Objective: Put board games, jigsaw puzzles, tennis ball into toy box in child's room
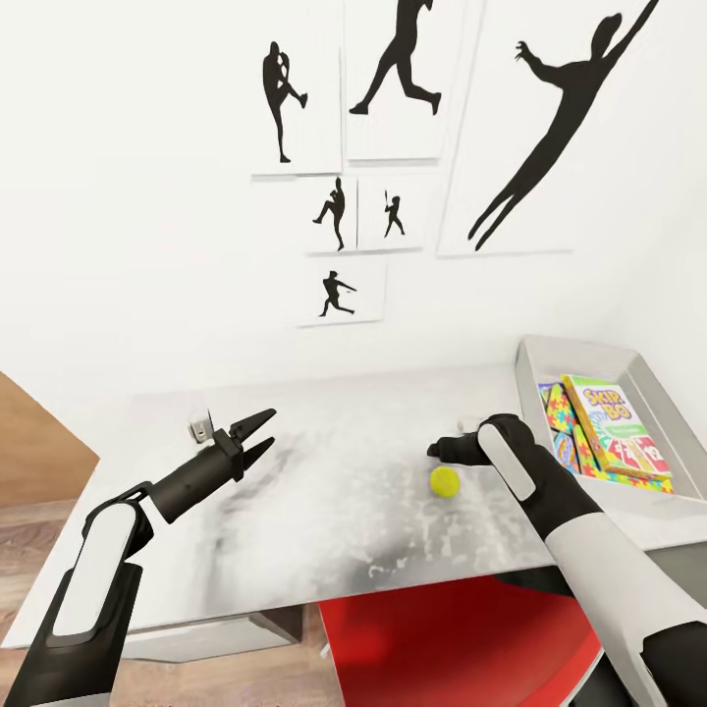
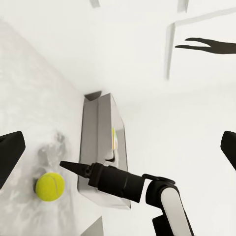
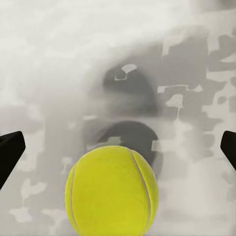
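Near the counter's (image 1: 295, 550) right edge, right end effector (image 1: 442, 449) hovers released over the ball (image 1: 445, 480); an off-centre pinch could roll it away. Left end effector (image 1: 260, 436) released.

bare table (image 1: 324, 511) around tennis ball (image 1: 445, 480), toy box (image 1: 638, 378) beside

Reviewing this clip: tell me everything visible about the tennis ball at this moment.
The tennis ball is bright yellow-green, felt-like, with a pale curved seam. It rests on the mottled grey table, casting a dark shadow, outside the toy box. The right pincer hangs just above it, jaws spread wide on either side, not touching. Nothing else contacts the ball.
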### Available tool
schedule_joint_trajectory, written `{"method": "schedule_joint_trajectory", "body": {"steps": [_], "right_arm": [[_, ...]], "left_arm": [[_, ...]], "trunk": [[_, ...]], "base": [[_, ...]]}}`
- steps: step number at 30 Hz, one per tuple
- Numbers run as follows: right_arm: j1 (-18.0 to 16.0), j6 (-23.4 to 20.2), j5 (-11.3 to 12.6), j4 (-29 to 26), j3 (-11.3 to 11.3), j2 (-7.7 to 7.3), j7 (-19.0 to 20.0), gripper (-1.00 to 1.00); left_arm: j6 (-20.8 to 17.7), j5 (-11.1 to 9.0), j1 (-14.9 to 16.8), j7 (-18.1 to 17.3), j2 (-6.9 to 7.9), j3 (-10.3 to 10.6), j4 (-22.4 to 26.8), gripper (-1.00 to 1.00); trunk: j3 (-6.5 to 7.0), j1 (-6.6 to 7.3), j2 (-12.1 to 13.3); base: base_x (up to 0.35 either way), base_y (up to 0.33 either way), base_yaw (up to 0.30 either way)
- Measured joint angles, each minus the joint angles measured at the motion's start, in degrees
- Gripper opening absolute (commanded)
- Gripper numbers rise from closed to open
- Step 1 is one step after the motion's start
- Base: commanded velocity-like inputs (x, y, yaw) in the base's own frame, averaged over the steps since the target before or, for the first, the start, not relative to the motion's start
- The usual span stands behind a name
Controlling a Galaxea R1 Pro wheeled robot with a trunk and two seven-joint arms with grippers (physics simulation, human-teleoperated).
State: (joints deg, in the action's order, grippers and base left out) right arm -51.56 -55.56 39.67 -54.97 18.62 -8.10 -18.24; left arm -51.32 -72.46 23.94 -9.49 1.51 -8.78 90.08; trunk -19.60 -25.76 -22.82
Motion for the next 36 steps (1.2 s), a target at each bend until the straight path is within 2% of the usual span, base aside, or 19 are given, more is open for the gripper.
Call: {"method": "schedule_joint_trajectory", "body": {"steps": [36], "right_arm": [[0.2,-0.2,0.2,-0.2,0.5,0.08,0.0,1.0]], "left_arm": [[0.0,0.0,0.0,0.0,0.0,0.1,-0.1,1.0]], "trunk": [[-3.13,0.0,0.0]], "base": [[0.0,0.0,0.0]]}}
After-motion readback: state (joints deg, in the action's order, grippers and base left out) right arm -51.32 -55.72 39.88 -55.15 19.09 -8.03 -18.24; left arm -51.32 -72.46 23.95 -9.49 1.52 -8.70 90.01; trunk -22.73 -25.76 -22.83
